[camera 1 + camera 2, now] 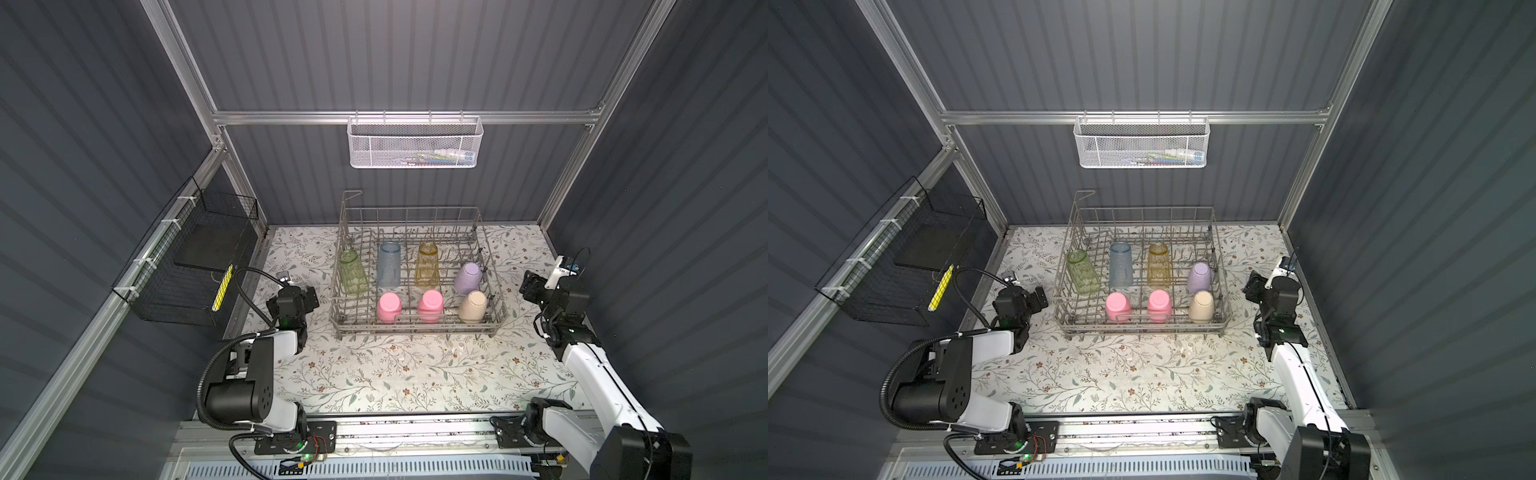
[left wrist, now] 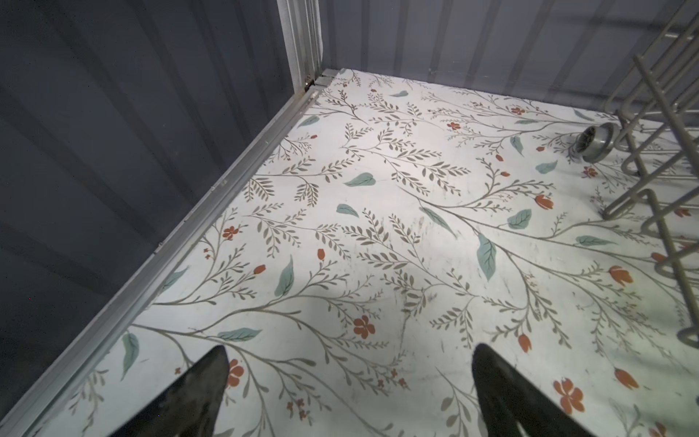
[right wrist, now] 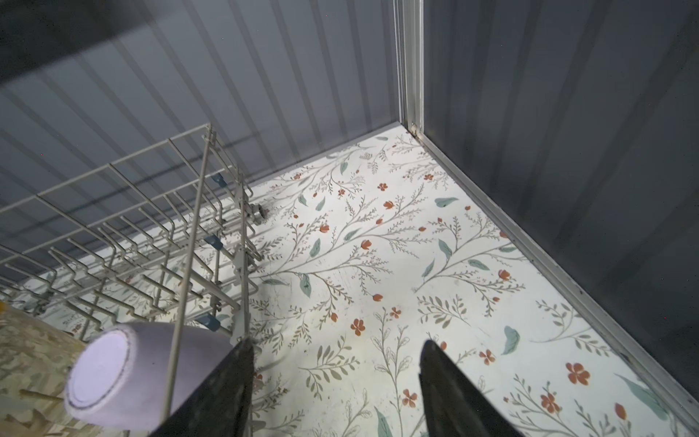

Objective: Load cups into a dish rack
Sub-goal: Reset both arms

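Floral tabletop (image 1: 395,374) inside dark ribbed walls (image 1: 104,124), shown in both top views. At frame centre, close to the rear wall, sits the dish rack (image 1: 419,328), which holds all seven cups. Rear row, frame left to right: green cup (image 1: 353,274), blue cup (image 1: 389,266), amber cup (image 1: 427,266), lavender cup (image 1: 467,277). Front row: pink cup (image 1: 389,306), second pink cup (image 1: 430,305), beige cup (image 1: 473,306).

The left gripper (image 1: 309,296), centre left of the frame, hangs near the rack's left side and apart from it. In the left wrist view its fingers (image 2: 204,389) are spread wide, with only tabletop between them.

The right gripper (image 1: 530,286), centre right, hangs beside the rack's right side. In the right wrist view its fingers (image 3: 446,386) are parted and grasp nothing. One finger overlaps the rack's side wire and the tilted lavender cup behind it, whose base faces the camera; contact cannot be told.

A white mesh basket (image 1: 415,143) hangs at upper centre, and a black wire basket (image 1: 183,266) at centre left.
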